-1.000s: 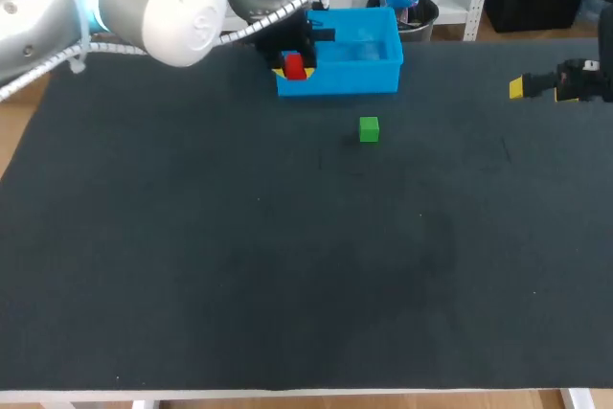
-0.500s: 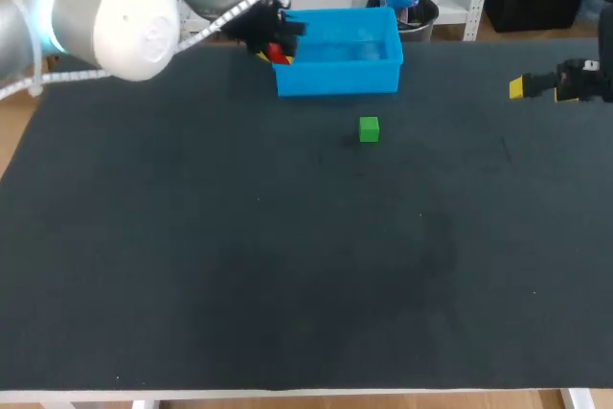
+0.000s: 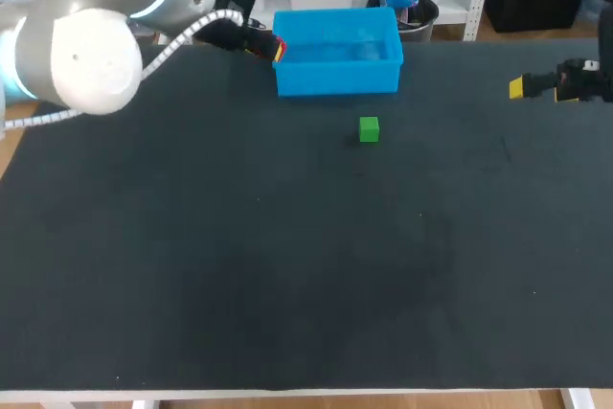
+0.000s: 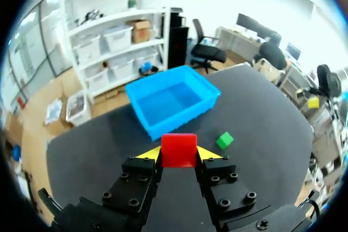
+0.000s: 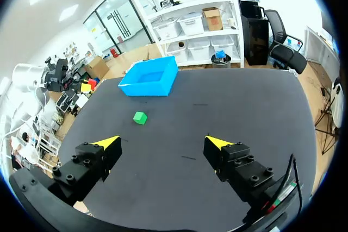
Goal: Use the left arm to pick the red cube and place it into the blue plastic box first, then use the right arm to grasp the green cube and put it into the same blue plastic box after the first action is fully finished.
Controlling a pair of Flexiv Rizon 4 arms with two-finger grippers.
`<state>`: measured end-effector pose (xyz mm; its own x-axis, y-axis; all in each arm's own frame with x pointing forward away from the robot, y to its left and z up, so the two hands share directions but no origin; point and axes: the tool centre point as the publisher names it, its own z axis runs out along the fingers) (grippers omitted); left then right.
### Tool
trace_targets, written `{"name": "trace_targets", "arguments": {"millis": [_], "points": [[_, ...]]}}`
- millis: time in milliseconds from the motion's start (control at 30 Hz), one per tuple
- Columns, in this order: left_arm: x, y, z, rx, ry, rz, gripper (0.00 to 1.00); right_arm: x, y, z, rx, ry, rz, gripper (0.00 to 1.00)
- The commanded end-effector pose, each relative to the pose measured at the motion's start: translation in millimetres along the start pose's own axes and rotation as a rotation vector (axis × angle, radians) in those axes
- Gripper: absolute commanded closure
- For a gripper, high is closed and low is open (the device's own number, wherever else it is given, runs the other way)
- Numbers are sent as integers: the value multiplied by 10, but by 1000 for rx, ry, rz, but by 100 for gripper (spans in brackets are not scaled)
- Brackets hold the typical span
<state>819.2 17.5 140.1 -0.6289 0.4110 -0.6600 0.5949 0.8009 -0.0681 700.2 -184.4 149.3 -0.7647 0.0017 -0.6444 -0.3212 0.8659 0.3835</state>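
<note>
Left claw [image 4: 179, 155] grips the red cube [image 4: 179, 146]; the box [image 4: 187, 117] lies just ahead. Carry it forward over the rim, centre it above the floor, lower, then open.

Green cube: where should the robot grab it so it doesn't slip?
By two opposite side faces, coming straight down from above. The green cube sits flat on the table with nothing beside it, so the open right end effector has room for a finger on each side.
</note>
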Motion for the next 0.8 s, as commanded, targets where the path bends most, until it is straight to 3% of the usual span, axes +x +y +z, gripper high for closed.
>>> {"name": "trace_targets", "arguments": {"millis": [33,800], "points": [[30,24,-22,133,-40,33,100,-1,0,2,1,1,0,0],[-247,132,356,176,-61,68,100,-1,0,2,1,1,0,0]]}}
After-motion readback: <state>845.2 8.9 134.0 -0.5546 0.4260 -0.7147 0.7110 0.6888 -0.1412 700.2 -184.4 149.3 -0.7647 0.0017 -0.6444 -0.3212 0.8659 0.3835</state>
